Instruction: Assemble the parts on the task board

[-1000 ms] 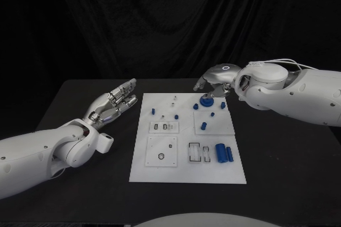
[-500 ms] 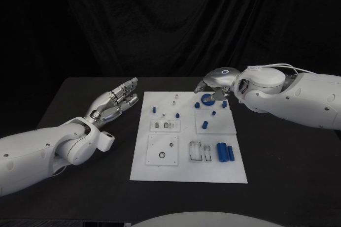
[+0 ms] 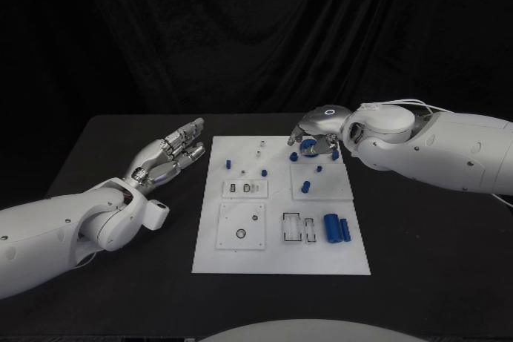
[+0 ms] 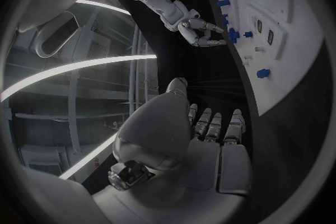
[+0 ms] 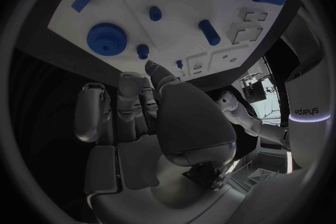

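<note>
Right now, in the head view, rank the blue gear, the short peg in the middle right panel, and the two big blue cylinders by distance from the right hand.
1. Blue gear, far edge, under the right hand.
2. Short peg, mid-board.
3. Big blue cylinders, near right part of the board.

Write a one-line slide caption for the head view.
Right hand poised over the blue gear at the far edge of the white task board, left hand open beside it.

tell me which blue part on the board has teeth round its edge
The blue gear at the task board's far edge, under the right hand; a small blue part beside it has teeth too, and the other blue parts are pegs, blocks and cylinders.
</note>
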### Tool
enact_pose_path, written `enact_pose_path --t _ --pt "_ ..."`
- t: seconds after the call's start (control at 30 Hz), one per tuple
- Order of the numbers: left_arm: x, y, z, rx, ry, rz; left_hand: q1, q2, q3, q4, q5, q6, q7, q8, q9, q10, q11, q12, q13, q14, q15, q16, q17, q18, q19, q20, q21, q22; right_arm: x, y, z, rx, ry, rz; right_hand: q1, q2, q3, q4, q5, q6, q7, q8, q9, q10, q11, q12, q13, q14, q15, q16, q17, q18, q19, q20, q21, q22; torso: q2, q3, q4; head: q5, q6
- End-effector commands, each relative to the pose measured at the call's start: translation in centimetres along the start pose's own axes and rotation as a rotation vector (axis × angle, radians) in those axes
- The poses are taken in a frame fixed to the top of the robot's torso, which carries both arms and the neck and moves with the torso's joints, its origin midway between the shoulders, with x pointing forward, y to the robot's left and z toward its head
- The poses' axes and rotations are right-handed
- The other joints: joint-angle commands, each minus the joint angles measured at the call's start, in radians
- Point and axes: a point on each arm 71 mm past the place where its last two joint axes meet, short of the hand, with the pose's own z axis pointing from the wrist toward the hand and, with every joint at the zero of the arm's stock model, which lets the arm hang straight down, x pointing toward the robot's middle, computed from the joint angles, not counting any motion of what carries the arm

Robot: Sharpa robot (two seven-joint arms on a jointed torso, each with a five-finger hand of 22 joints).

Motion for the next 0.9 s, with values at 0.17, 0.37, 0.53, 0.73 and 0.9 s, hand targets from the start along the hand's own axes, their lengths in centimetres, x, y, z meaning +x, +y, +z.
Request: enact_pose_path --t 0.17,0.37,0.53,0.73,0.9 --pt "0.14 -1.20 0.09 0.162 0.026 -0.015 0.013 0.003 0.009 0.000 0.004 0.005 0.007 -0.004 0.000 -0.004 0.008 0.002 -0.001 0.000 0.010 -0.003 -0.001 0.017 -0.001 0.006 -0.003 0.000 0.49 0.14 0.37 -0.013 -0.029 -0.006 -0.010 -0.003 0.017 0.003 0.005 0.019 0.001 0.009 0.006 0.021 0.000 -0.002 0.001 0.005 0.001 0.002 0.000 -0.015 0.003 -0.002 0.003 0.002 0.010 0.0004 0.0025 -0.004 0.005" --pt "0.06 -1.07 0.13 0.153 0.031 -0.019 0.014 0.003 0.011 -0.001 0.005 0.002 0.009 -0.004 0.000 -0.004 0.010 0.001 -0.001 0.001 0.012 -0.003 -0.001 0.017 -0.001 0.008 -0.003 0.000 0.83 0.35 0.65 -0.018 -0.034 -0.003 -0.012 -0.007 0.025 0.003 0.004 0.025 0.002 0.010 0.009 0.033 -0.001 0.000 0.002 0.008 0.000 0.004 0.004 -0.018 0.009 -0.002 0.010 0.014 0.008 0.0002 0.0030 -0.001 0.000" --pt "0.00 -1.00 0.14 0.147 0.033 -0.021 0.015 0.003 0.011 -0.001 0.005 0.002 0.009 -0.004 0.000 -0.005 0.011 0.001 -0.001 0.001 0.014 -0.003 -0.001 0.017 -0.001 0.008 -0.004 0.000 0.97 0.52 0.80 -0.023 -0.038 -0.002 -0.013 -0.008 0.029 0.005 0.004 0.030 0.002 0.012 0.011 0.036 -0.001 0.000 0.002 0.010 0.000 0.005 0.006 -0.018 0.010 -0.003 0.011 0.016 0.009 -0.0006 0.0020 -0.001 -0.002" --pt "-0.03 -0.93 0.13 0.140 0.036 -0.023 0.017 0.003 0.016 -0.004 0.004 0.023 0.023 0.000 0.003 -0.006 0.018 0.001 -0.001 0.001 0.020 -0.003 -0.001 0.017 -0.002 0.014 -0.004 0.000 1.05 0.48 0.96 -0.024 -0.041 -0.003 -0.012 -0.020 0.074 0.005 0.053 0.083 0.007 0.032 0.032 0.042 0.002 -0.012 0.000 0.013 0.000 -0.003 -0.001 -0.019 0.013 -0.002 0.014 0.025 0.010 -0.0018 0.0019 -0.002 -0.003" --pt "-0.04 -0.88 0.14 0.136 0.039 -0.026 0.017 0.003 0.016 -0.004 0.004 0.024 0.025 0.000 0.003 -0.006 0.018 0.001 -0.001 0.001 0.020 -0.003 -0.001 0.017 -0.002 0.014 -0.004 -0.001 1.21 0.27 1.02 -0.016 -0.031 -0.004 -0.014 -0.028 0.095 0.005 0.071 0.096 0.011 0.035 0.041 0.048 0.003 -0.016 0.000 0.011 0.001 -0.010 -0.009 -0.018 0.010 -0.002 0.011 0.023 0.011 -0.0016 0.0009 -0.001 -0.004"
